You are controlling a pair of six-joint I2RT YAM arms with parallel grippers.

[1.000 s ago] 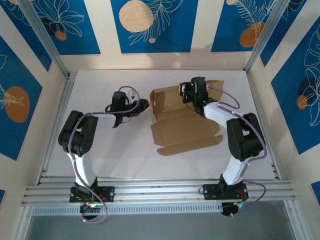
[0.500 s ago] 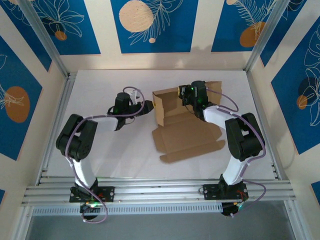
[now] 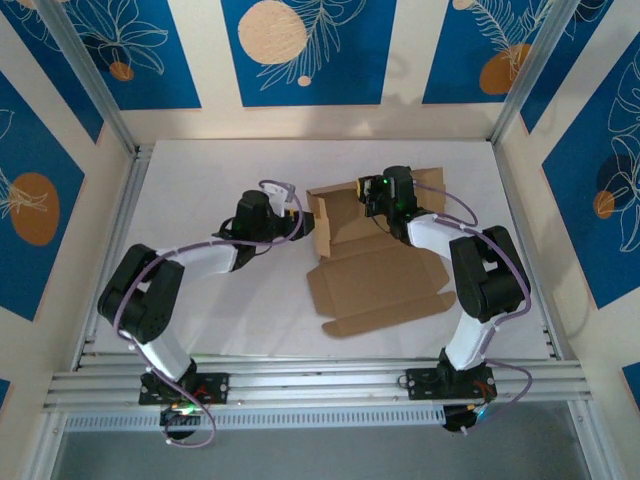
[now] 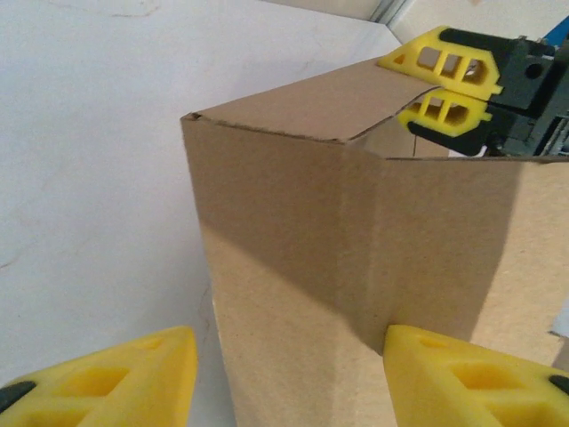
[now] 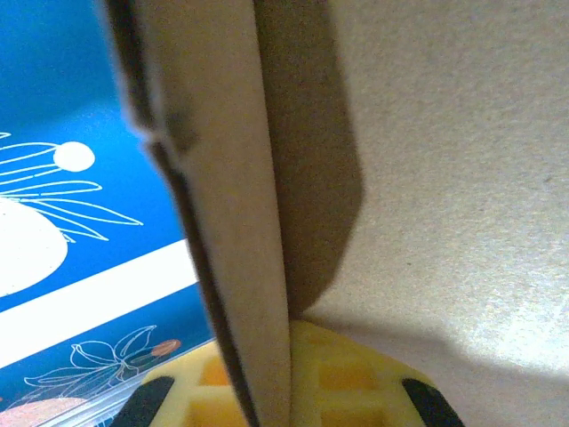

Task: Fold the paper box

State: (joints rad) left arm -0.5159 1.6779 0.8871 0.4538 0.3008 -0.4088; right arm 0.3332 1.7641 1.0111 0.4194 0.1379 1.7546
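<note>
right claw (image 3: 373, 192), pinching paper box (image 3: 375, 275) wall

**Box half raised, right of centre**

You're looking at a brown cardboard paper box (image 3: 375, 280), die-cut and creased, only partly folded. Its near panel, with small tabs, lies flat. The far wall and left side flap stand upright and meet at a creased corner. The sheet sits skewed, right end farther back.

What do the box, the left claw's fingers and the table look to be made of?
Box: brown cardboard, matte, with fibrous grain, a pressed crease and raw cut edges. Left claw fingers: yellow, probably plastic, matte, with moulded cut-outs. Table: white, smooth, faintly scuffed; material unclear.
</note>
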